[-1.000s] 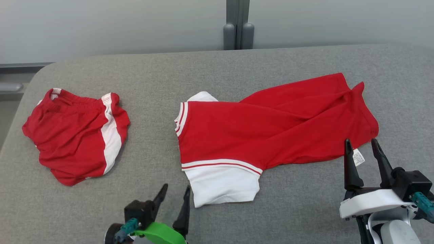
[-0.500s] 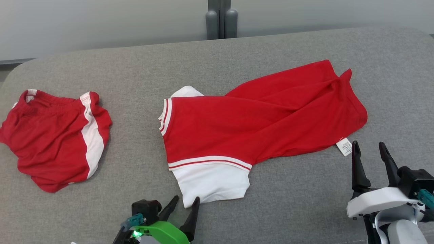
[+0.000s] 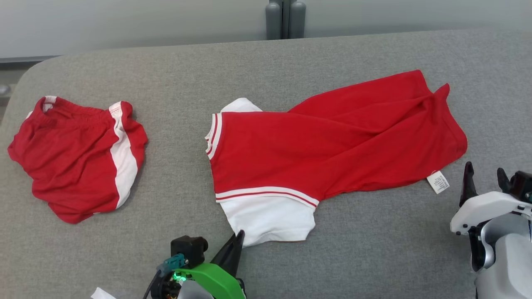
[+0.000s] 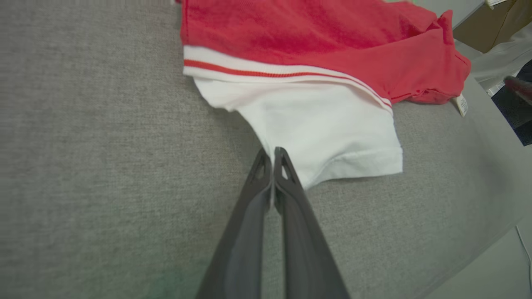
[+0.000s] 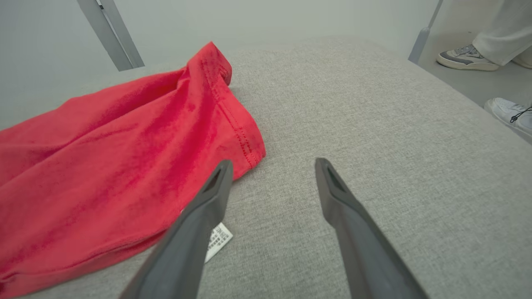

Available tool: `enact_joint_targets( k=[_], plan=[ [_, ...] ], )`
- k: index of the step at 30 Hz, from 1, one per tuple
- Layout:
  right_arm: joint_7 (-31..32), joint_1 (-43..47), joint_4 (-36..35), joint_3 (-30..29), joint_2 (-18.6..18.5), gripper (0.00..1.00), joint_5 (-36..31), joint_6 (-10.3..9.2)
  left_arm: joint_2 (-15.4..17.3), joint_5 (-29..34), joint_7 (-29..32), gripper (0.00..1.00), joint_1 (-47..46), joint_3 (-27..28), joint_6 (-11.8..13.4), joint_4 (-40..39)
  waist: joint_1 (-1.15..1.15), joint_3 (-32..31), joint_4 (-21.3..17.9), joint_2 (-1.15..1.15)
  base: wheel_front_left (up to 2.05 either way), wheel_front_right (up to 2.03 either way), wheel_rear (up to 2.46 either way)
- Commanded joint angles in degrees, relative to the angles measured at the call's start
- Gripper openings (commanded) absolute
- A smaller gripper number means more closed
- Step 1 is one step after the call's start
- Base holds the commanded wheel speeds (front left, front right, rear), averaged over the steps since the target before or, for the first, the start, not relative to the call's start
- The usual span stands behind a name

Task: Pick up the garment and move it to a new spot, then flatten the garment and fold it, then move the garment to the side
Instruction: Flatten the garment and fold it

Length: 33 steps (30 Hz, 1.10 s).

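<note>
Find the red-and-white garment (image 3: 316,153) lying loosely spread in the middle of the grey table (image 3: 174,74), its white sleeve (image 3: 270,218) toward the near edge. Note the left hand (image 3: 240,235) pressed together with its tips at that sleeve's near corner, cloth caught between them or not impossible to tell. See the right hand (image 3: 485,168) spread wide just beside the red hem and its white label (image 3: 438,182), and red shorts (image 3: 75,158) well apart at the left.
</note>
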Motion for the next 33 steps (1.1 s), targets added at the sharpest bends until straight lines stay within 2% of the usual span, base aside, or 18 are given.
enact_joint_targets(
  k=[1,10,16,18,19,22,23,29,33],
  plan=[
    [0.73,-1.92,1.71,-1.28,-0.23,1.00,-1.17,-0.02,0.23,-0.03,-0.43,0.00,-0.95,0.08,0.21,-0.32,0.00,0.64,1.13,0.00,0.00,0.00,0.00],
    [4.80,-11.55,15.24,-5.23,-3.67,1.00,-8.58,-0.03,0.24,-0.18,-1.23,0.00,-1.74,-0.53,0.28,-3.10,0.00,2.40,3.23,0.00,0.00,0.00,0.00],
    [7.57,-16.35,23.90,-1.83,-4.88,1.00,-7.05,-0.02,0.39,-0.39,-1.61,0.00,-1.83,-0.72,0.50,-4.47,0.00,2.80,3.51,0.00,0.00,0.00,0.00],
    [8.25,-17.39,26.16,-0.01,-5.55,0.55,-6.16,-0.02,0.54,-0.40,-1.73,0.00,-1.86,-0.72,0.60,-4.87,0.00,2.82,3.47,0.00,0.00,0.00,0.00],
    [8.37,-18.04,27.14,0.77,-5.88,0.46,-5.56,-0.03,0.57,-0.50,-1.79,0.00,-1.93,-0.66,0.58,-5.08,0.00,2.85,3.43,0.00,0.00,0.00,0.00],
    [8.10,-19.45,28.77,2.28,-6.95,0.29,-3.98,-0.03,0.65,-0.73,-1.93,0.00,-2.15,-0.39,0.72,-5.72,0.00,2.89,3.24,0.00,0.00,0.00,0.00],
    [7.52,-19.91,29.11,2.70,-7.35,0.00,-3.31,-0.03,0.69,-0.91,-1.98,0.00,-2.24,-0.27,0.76,-6.00,0.00,2.89,3.15,0.00,0.00,0.00,0.00],
    [3.81,-21.60,29.49,5.54,-8.27,0.00,0.60,-0.03,1.12,-1.76,-2.98,0.00,-3.08,0.93,1.00,-7.82,0.00,2.03,2.13,0.00,0.00,0.00,0.00],
    [1.75,-21.23,27.64,8.88,-7.56,0.00,5.90,-0.03,1.21,-3.08,-3.81,0.00,-4.54,2.52,0.78,-10.80,0.00,0.51,1.02,0.00,0.00,0.00,0.00]
  ],
)
